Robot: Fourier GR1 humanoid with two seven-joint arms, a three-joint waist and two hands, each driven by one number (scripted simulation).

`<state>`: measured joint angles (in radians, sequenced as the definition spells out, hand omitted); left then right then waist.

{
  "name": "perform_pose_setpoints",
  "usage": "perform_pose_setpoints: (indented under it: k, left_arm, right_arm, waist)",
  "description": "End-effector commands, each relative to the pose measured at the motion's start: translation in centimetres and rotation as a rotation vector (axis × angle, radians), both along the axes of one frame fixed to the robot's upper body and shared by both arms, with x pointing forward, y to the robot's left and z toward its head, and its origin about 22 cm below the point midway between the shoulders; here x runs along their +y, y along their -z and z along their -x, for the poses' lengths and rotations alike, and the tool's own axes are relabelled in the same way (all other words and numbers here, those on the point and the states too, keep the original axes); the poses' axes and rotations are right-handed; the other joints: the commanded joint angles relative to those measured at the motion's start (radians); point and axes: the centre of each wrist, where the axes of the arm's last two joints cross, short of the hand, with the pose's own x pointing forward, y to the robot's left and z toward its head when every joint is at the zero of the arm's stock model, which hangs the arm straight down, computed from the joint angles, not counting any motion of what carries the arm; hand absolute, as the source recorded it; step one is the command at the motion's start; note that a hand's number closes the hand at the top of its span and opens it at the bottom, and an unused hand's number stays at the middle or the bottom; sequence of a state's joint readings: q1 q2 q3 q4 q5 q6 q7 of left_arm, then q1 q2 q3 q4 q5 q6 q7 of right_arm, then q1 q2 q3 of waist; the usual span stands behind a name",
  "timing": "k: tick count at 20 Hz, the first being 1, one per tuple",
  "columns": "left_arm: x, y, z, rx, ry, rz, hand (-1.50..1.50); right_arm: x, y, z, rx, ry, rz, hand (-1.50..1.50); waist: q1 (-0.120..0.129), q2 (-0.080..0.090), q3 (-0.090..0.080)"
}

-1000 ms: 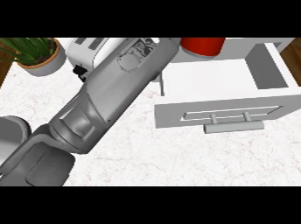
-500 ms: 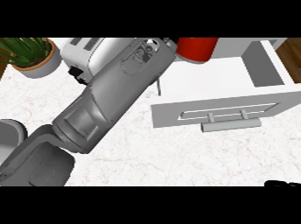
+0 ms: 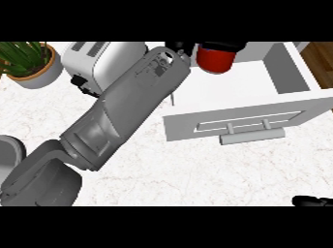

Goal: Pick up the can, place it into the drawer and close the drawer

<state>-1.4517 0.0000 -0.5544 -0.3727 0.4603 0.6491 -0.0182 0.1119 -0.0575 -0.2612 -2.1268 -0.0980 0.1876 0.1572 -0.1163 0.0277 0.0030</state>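
**Head view, left to right.** A plant (image 3: 16, 55) stood at the far left corner of the bench (image 3: 198, 169), with a toaster (image 3: 97, 60) just beside it. The left forearm (image 3: 119, 116) crossed the bench diagonally from the lower left and overlapped the toaster's right side. It ended at the left robot hand (image 3: 179, 48), which lay against the left side of the can (image 3: 218, 58). The wrist hid most of that hand, so whether it was open, closed or gripping the can could not be told.

The red can was upright at the far left corner of the open drawer (image 3: 292, 68). From this angle it could not be told whether the can stood inside the drawer, stood behind it or hung above it. The front panel (image 3: 248, 118) and handle (image 3: 250, 138) faced the onlooker. Only a dark part of the right robot hand (image 3: 321, 201) showed, at the lower right edge, and its state could not be told.

**Risks, as judged.**
- If the can was not yet held, a sideways touch from the hand could tip it or push it away behind the drawer.
- If it was held, setting it down too near a drawer wall could leave it tilted against the wall, and it might then foul the closing.
- A swing of the forearm could nudge the toaster.
- Pushing the panel before the arm was out would trap the arm.
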Motion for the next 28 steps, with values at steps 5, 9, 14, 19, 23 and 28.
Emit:
perform_pose_setpoints:
  k: [5, 9, 14, 19, 23, 28]
  left_arm:
    - [1.1, 2.3, -0.3, -0.003, -0.068, -0.011, -1.50]
    - [1.2, 2.6, -0.2, 0.003, -0.095, 0.019, -1.50]
    - [0.6, 2.2, 0.1, -0.006, -0.104, 0.024, -1.50]
    - [0.9, 2.6, 0.1, 0.008, -0.128, 0.075, -1.50]
    - [0.6, 2.0, 0.2, 0.010, -0.139, 0.113, -1.50]
    - [0.1, 1.4, 0.6, 0.000, -0.093, 0.187, -1.50]
  right_arm:
    - [0.3, 0.6, -0.7, 0.007, -0.030, 0.013, -1.50]
    - [0.6, -0.1, -0.2, -0.015, -0.023, 0.019, -1.50]
    - [0.4, -1.2, -0.6, -0.029, -0.042, 0.036, -1.50]
    - [-0.1, -1.9, -0.1, -0.107, 0.015, 0.227, -1.50]
    - [0.4, -2.8, 0.8, -0.145, -0.023, 0.331, -1.50]
    - [0.7, -3.6, 0.3, -0.182, -0.014, 0.468, -1.50]
  waist:
    - [-0.015, 0.010, 0.000]
    - [-0.021, 0.009, 0.000]
    - [-0.017, 0.006, -0.001]
    - [-0.016, 0.006, -0.001]
    - [-0.022, 0.004, -0.001]
    - [0.018, -0.004, -0.002]
